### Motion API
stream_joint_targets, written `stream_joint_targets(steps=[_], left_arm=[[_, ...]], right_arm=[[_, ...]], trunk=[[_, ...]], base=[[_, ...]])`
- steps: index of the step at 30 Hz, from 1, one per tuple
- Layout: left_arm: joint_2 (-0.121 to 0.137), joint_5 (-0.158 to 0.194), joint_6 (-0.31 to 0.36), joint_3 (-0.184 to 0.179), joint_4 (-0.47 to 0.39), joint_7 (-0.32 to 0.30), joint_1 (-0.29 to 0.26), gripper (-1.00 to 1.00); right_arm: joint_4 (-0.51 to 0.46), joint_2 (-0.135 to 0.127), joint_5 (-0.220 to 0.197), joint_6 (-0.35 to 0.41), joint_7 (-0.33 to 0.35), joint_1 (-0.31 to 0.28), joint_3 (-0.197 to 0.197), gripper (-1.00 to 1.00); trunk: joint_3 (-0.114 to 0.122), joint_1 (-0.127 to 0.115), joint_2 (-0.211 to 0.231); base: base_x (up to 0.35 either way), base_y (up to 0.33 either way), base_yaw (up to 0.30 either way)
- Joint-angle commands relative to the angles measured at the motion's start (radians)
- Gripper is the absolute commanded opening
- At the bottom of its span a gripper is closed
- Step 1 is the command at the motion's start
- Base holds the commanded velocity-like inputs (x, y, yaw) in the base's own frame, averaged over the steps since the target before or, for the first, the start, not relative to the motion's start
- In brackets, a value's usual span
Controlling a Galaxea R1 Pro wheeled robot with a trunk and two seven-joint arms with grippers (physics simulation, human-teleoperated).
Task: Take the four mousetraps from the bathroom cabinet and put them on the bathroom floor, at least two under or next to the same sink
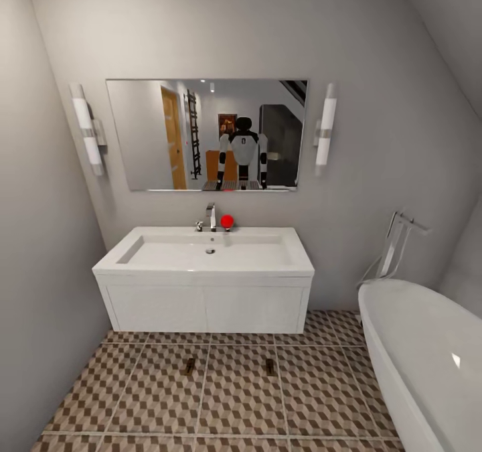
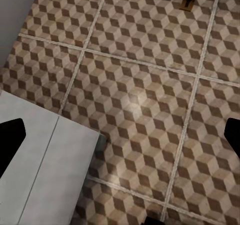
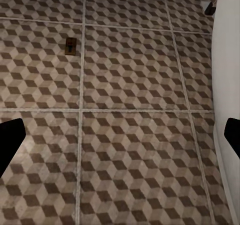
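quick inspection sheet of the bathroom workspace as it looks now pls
surface: brown-and-beige cube-pattern tiled floor, pale grout lines
job's things: two small brown wooden mousetraps on the tiles in front of the white vanity, left mousetrap, right mousetrap; wide white rectangular sink with chrome faucet
clutter: small red round object on the sink beside the faucet
grippers: left and right jaws spread wide, nothing between them
cables: nothing seen
surroundings: white rounded tub at right, wall mirror, two wall lights
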Motion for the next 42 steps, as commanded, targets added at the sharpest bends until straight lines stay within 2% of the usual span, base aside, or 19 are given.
stream_joint_targets(steps=[1,25,42], left_arm=[[-0.001,0.004,-0.005,-0.008,0.003,0.001,-0.002,1.00],[-0.001,0.004,-0.004,-0.009,0.004,-0.005,-0.002,1.00],[-0.002,0.004,-0.004,-0.009,0.003,-0.005,-0.002,1.00]], right_arm=[[0.004,0.000,0.009,-0.005,-0.006,-0.002,-0.001,1.00],[0.004,0.000,0.006,-0.006,-0.006,-0.002,-0.002,1.00],[0.004,0.000,0.006,-0.006,-0.006,-0.002,-0.001,1.00]], trunk=[[0.001,-0.003,0.006],[0.077,-0.095,0.174],[0.077,-0.096,0.174]], base=[[0.000,0.000,0.000],[0.000,0.000,0.000],[0.000,0.000,0.000]])
